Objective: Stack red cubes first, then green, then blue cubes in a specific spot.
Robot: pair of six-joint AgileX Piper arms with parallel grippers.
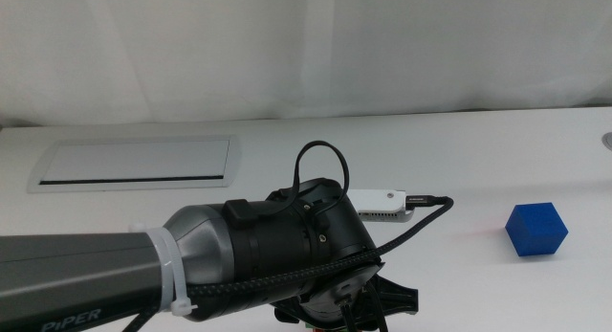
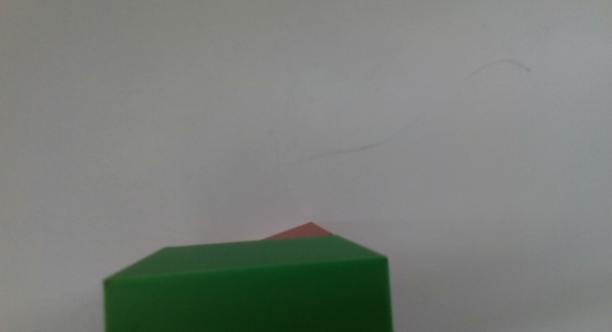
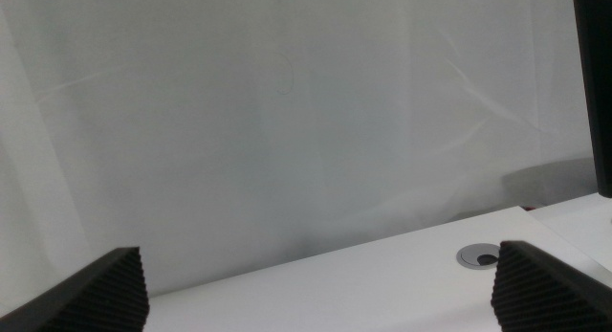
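Observation:
A green cube (image 2: 249, 289) fills the near part of the left wrist view, and a corner of a red cube (image 2: 301, 232) peeks out just behind its top edge. In the middle view my left arm reaches in from the left and its wrist hides both cubes; the left gripper (image 1: 339, 315) is low at the front edge, mostly covered. A blue cube (image 1: 535, 230) sits alone on the white table to the right of that arm. My right gripper (image 3: 320, 294) is open and holds nothing, well away from the cubes.
A long grey-framed panel (image 1: 134, 165) with a dark slot lies at the back left. A round cable grommet (image 3: 478, 257) is set into the table near its right edge. A white curtain hangs behind the table.

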